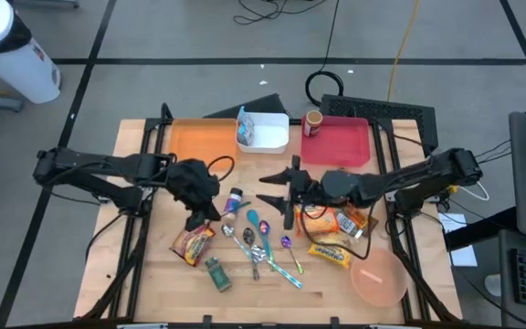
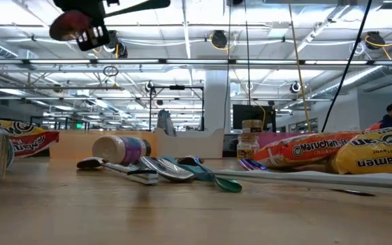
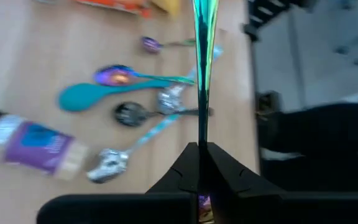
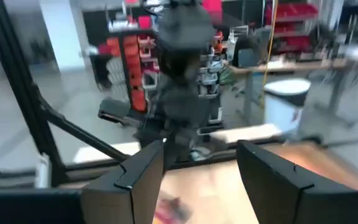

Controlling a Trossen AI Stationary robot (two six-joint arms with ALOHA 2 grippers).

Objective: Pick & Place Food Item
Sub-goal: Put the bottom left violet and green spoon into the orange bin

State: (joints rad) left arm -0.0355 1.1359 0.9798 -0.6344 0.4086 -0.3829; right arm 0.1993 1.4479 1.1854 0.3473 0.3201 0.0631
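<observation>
My left gripper [image 3: 201, 149] is clenched on an iridescent utensil [image 3: 202, 56], so my right gripper [image 1: 277, 190], fingers apart and empty, takes this. The ramen packs [image 1: 336, 224] lie just behind it, toward its own arm, long axis across the table.

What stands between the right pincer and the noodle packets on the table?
Nothing visible. The open right pincer points away from the noodle packets, which lie uncovered on the table beside its wrist. The left pincer grips a utensil.

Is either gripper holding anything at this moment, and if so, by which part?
The left gripper is shut on a thin iridescent utensil, pinching one end of it; which end cannot be told. The right gripper is open, holding nothing.
</observation>
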